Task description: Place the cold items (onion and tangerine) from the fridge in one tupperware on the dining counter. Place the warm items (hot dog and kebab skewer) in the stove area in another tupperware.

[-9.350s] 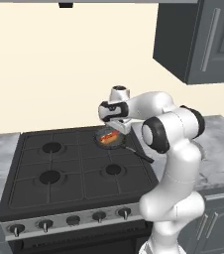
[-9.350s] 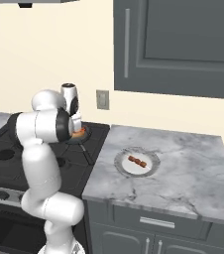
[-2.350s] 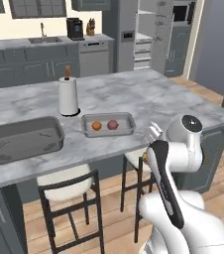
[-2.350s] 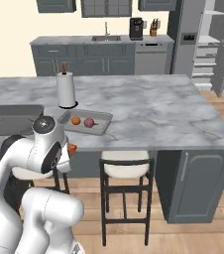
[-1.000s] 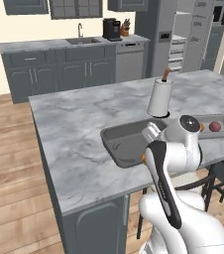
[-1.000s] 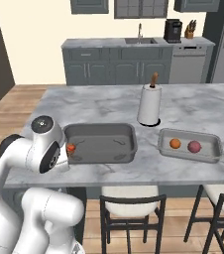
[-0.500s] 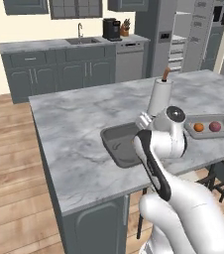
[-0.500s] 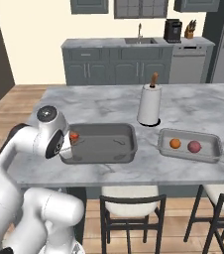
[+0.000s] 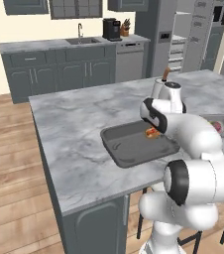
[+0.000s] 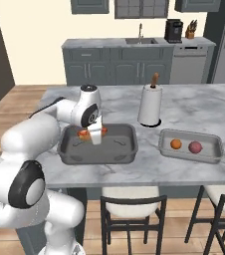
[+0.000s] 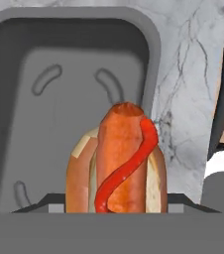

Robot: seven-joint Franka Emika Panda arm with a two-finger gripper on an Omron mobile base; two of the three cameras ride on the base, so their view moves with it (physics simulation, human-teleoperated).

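hot dog held over the empty tupperware, cold items already packed

the cold half of the job looked finished: the onion (image 10: 195, 147) and the tangerine (image 10: 175, 144) lay side by side in the smaller tupperware (image 10: 189, 155) on the dining bench (image 10: 149, 171), just to the right of the paper towel roll (image 10: 150, 105). the warm half was under way. the hot dog (image 11: 119, 161) was in the pincer (image 10: 95, 135), the jaws partly closed on the sides of its bun, with the sausage and its ketchup stripe pointing away from the hand camera. it hung above the floor of the larger, darker tupperware (image 10: 98, 156), which had nothing else in it, and it was not yet set down. the kebab skewer was not on this bench, so by my reading it remained to be fetched from the stove area and put in the same container as the hot dog.

the arm (image 9: 183, 127) reached forward from the base and bent down over the near part of the large tupperware, the wrist turned so that the pincer pointed steeply downward into the tray. in the left base view the hot dog showed as a small orange-red spot below the hand, over the right part of the tray.
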